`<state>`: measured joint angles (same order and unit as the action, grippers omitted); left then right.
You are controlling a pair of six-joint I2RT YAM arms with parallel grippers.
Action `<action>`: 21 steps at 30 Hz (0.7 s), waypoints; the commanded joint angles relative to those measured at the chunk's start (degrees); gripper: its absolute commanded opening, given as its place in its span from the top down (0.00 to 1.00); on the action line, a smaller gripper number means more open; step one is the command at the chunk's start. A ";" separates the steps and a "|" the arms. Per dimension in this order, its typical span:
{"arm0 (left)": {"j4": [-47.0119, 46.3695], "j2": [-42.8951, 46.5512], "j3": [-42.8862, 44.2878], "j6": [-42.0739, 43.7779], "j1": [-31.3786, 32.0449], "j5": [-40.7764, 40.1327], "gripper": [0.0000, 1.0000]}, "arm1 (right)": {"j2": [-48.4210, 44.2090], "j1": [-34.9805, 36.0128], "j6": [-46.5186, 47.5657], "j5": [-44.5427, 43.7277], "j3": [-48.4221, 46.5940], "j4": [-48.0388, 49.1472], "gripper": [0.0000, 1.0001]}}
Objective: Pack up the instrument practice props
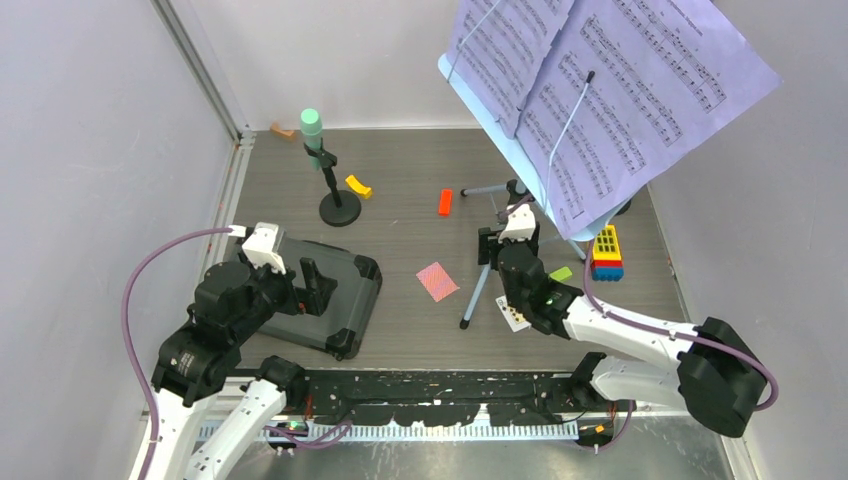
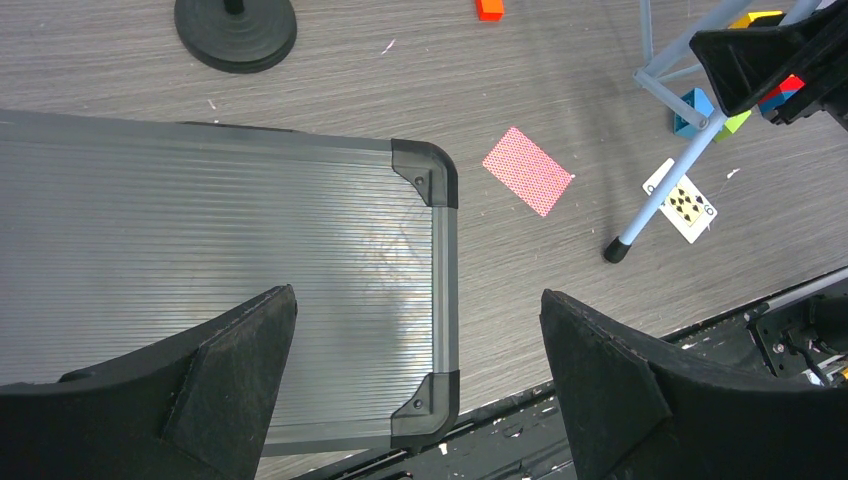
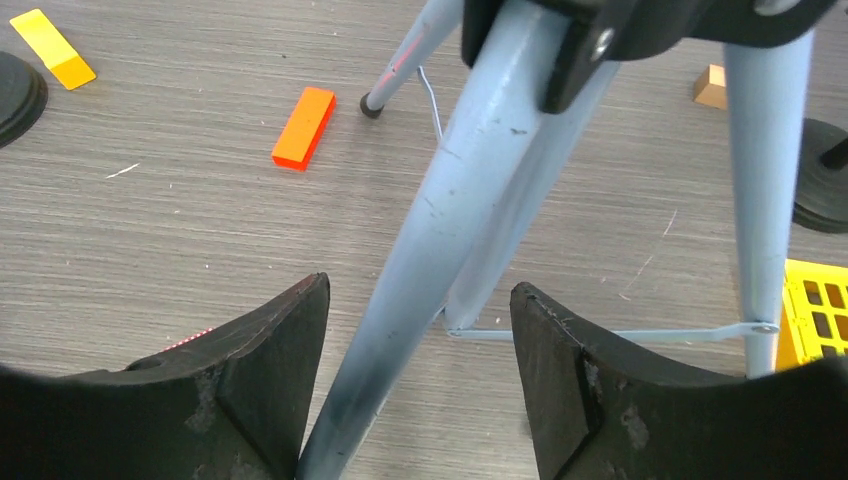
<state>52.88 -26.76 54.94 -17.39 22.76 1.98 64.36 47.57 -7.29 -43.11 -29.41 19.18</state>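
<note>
The pale blue music stand [image 1: 480, 283] stands on the right side of the table [image 1: 400, 250], with lilac pages [image 1: 620, 90] on it. The right pincer [image 3: 420, 295] is open around one leg [image 3: 405, 270]. The left pincer [image 2: 417, 300] is open over the silver case [image 2: 200, 230].

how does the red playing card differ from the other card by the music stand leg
The red card lies face down, showing its patterned back; the white card lies face up, showing black pips. The red card sits alone on the bare table; the white card has a strip hidden behind the stand leg in the left wrist view. Both lie flat, turned at an angle, and look alike in size.
</note>
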 commanded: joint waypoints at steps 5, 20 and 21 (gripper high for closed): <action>-3.05 0.00 -0.18 0.25 0.04 -0.40 0.05 | -4.62 0.10 -3.39 -8.69 -2.21 -5.05 0.28; -3.05 0.23 -0.27 0.16 0.09 -0.57 0.05 | 3.20 0.07 -1.24 -15.93 -7.93 5.71 0.20; -3.05 0.24 -0.27 0.16 0.09 -0.64 0.05 | 4.39 0.07 -0.82 -16.29 -8.47 6.05 0.20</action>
<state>52.71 -26.76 54.94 -17.45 22.76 1.96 66.17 47.75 -9.98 -54.83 -34.17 18.63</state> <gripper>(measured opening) 0.951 0.797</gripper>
